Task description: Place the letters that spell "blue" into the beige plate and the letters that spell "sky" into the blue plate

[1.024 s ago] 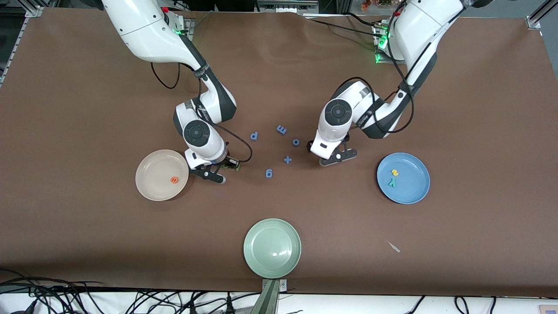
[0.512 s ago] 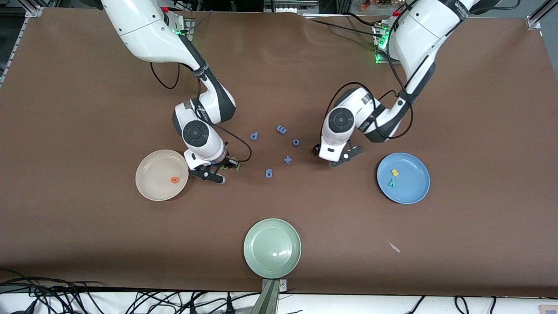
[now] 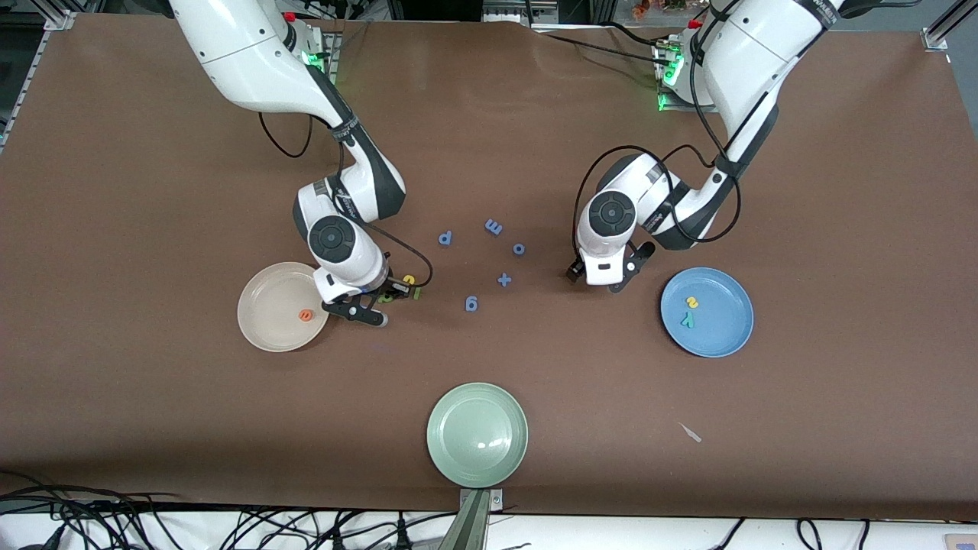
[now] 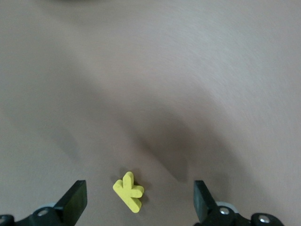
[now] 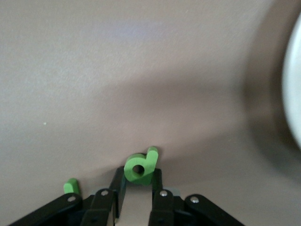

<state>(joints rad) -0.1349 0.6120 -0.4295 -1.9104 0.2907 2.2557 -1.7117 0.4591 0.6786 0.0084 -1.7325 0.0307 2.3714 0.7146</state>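
Lifted since earlier: right gripper [image 5: 138,188] pinching "b" [image 5: 141,167].

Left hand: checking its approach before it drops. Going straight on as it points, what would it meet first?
Likely the yellow k, lying on the table between the open left hand's fingers; depth is unclear.

1. A brown table [image 3: 153,153] carries everything.
2. A pale green plate [image 3: 477,435] sits at the middle of the table's edge nearest the front camera.
3. Five all-blue foam characters lie at mid-table: a "d" shape [image 3: 445,238], an "m" shape [image 3: 493,227], a small "o" [image 3: 519,249], a plus sign [image 3: 504,280] and a "6" shape [image 3: 471,305], apart from one another.
4. A small pale scrap [image 3: 691,433] lies toward the left arm's end, near the front edge.
5. Black cables [image 3: 61,512] trail along the strip beneath the table's front edge.
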